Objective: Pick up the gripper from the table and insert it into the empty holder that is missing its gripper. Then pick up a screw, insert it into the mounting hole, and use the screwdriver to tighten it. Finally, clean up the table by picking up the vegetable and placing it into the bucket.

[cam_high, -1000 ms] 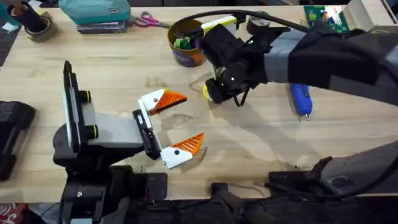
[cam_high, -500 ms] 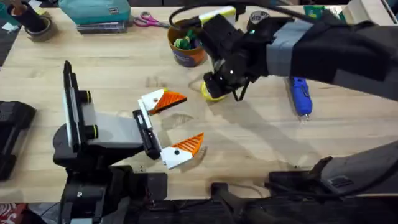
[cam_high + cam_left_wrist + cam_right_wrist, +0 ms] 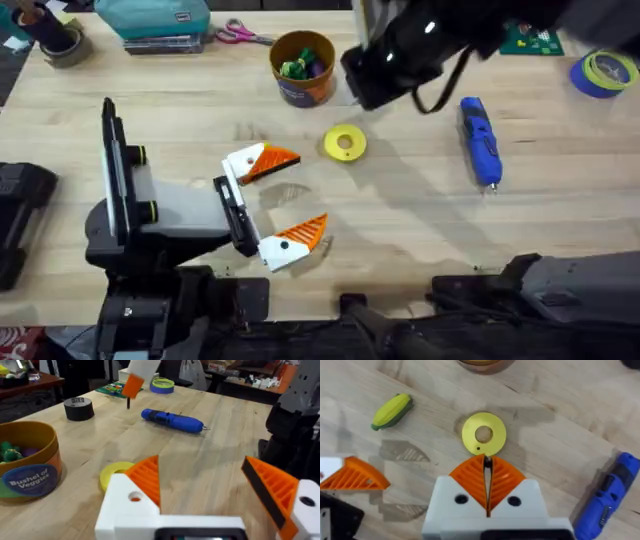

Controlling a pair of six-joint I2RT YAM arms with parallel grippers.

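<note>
My right gripper (image 3: 487,472) hangs above the yellow disc (image 3: 483,434), orange tips pressed together on a small dark screw (image 3: 488,462). From the left wrist view the right gripper (image 3: 132,384) is raised, the screw (image 3: 128,403) poking below it. Overhead, the right arm (image 3: 400,55) looms dark near the bucket (image 3: 302,68). My left gripper (image 3: 298,195) rests open, an orange tip on each white mount (image 3: 130,505). The vegetable (image 3: 392,410) lies on the table (image 3: 420,230) near the disc. The blue screwdriver (image 3: 478,140) lies to the right. The gripper finger is in its holder on my left gripper, its mounting hole still without a screw.
Scissors (image 3: 240,35), a teal case (image 3: 150,20) and a tape roll (image 3: 60,42) line the far edge. A blue-and-yellow tape roll (image 3: 605,70) and green board (image 3: 530,40) sit far right. A black tape roll (image 3: 78,408) lies near the bucket (image 3: 30,467).
The right arm lifted from the yellow disc and drew back toward the far right, uncovering the disc. The left arm stayed put.
</note>
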